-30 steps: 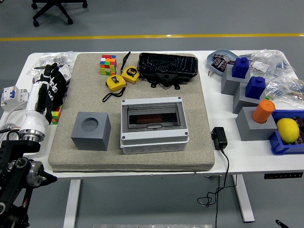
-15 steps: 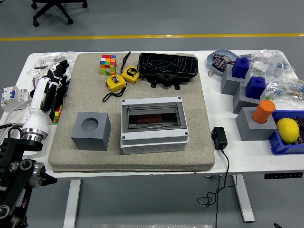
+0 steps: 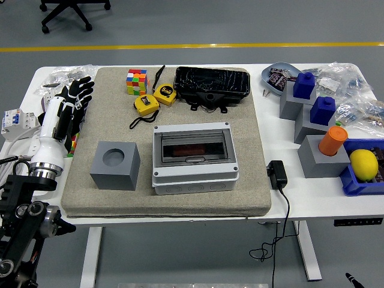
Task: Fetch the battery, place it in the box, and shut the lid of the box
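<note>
Head view shows the left hand now lifted and reaching farther over the left edge of the grey felt mat, black fingers spread wide and holding nothing; a second ago it hung lower and flatter. That suggests the fetch has only begun. The black case with latches and a handle lies at the mat's far side, well to the hand's right, just beyond the grey lidded box.
</note>
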You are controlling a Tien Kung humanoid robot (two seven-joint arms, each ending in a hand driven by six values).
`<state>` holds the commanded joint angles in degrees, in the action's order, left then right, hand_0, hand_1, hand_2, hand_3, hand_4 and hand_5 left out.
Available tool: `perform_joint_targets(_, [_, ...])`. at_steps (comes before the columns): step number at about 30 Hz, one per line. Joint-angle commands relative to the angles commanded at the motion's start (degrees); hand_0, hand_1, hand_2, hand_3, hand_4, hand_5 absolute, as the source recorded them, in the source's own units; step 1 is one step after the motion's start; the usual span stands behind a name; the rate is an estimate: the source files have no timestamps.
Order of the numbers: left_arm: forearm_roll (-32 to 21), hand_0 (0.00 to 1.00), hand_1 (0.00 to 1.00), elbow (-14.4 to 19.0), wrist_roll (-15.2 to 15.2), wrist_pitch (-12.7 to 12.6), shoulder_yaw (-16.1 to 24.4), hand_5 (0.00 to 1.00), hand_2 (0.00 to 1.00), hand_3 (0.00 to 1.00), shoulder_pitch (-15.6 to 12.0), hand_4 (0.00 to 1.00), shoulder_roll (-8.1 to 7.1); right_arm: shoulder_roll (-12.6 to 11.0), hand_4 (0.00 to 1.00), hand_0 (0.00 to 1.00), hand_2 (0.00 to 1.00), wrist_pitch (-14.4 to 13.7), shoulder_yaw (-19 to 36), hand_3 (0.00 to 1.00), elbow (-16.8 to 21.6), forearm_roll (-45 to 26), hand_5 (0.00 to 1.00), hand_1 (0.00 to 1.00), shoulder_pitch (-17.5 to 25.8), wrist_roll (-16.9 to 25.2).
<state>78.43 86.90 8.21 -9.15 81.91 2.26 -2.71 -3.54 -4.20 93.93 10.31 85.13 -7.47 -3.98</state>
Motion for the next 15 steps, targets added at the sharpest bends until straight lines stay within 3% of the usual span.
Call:
perform_joint_targets(4, [0.25, 0.777, 0.803, 0.20, 0.94, -0.39, -0.64, 0.998, 0.786, 0.763, -0.07, 0.998, -0.19, 0.17, 0.998, 0.725, 0.725, 0.62, 1.14, 0.771, 0.00, -0.24, 0.998, 0.687, 0.01, 1.58])
perform_joint_targets(5, [0.39, 0.748, 0.775, 0.10, 2.05, -1.22, -0.94, 0.998, 0.760, 0.742, 0.00, 0.998, -0.24, 0.22, 0.998, 0.818, 0.805, 0.60, 1.44, 0.864, 0.00, -0.34, 0.998, 0.797, -0.01, 1.89])
perform_joint_targets(9, [1.20, 0.748, 0.775, -0.19, 5.87, -4.43, -1.18, 0.998, 0.760, 0.742, -0.02, 0.998, -0.15, 0.21, 0.998, 0.818, 0.805, 0.70, 1.55, 0.864, 0.00, -0.21, 0.998, 0.797, -0.09, 1.94])
perform_joint_targets(15, [0.34, 0.749, 0.770, -0.78, 5.33, -3.28, -1.23, 0.998, 0.751, 0.735, -0.42, 0.998, -0.55, 0.22, 0.998, 0.815, 0.799, 1.11, 1.85, 0.854, 0.00, 0.17, 0.998, 0.797, 0.20, 1.13])
